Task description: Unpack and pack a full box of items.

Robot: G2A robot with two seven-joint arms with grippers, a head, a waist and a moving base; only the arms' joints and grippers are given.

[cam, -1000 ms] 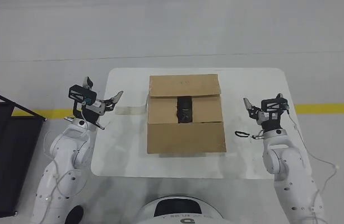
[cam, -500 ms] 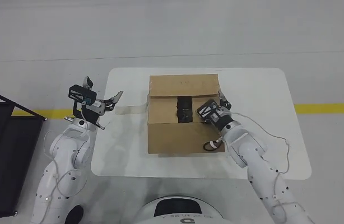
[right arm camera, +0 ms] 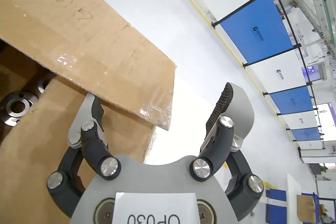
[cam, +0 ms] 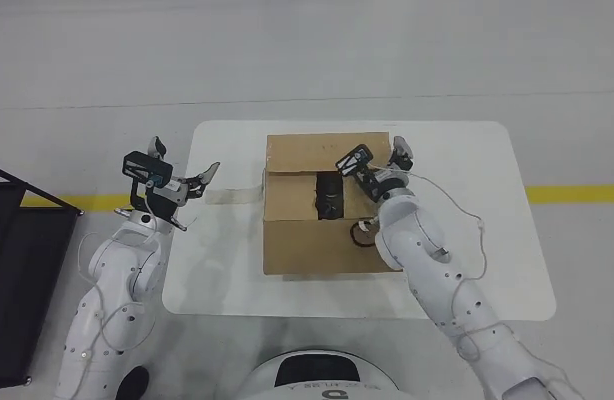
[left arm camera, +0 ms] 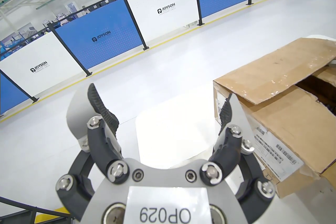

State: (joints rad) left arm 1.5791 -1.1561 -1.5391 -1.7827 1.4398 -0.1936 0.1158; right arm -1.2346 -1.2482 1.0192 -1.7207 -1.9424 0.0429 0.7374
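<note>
The brown box (cam: 332, 230) sits in the middle of the white table (cam: 477, 210). Its top flaps are partly open. A black item (cam: 330, 195) shows in the dark gap between them.

The right gripper (cam: 385, 162) is at the box's upper right corner in the top view. Its fingers are spread wide and hold nothing. One finger tip goes under the edge of the far flap (right arm camera: 92, 33). The other is out past the corner. Shiny metal rings (right arm camera: 17, 107) lie inside the box.

The left gripper (cam: 185, 160) hangs over the table's left edge, well apart from the box. It is spread wide too and holds nothing. Bare table lies on both sides of the box.
</note>
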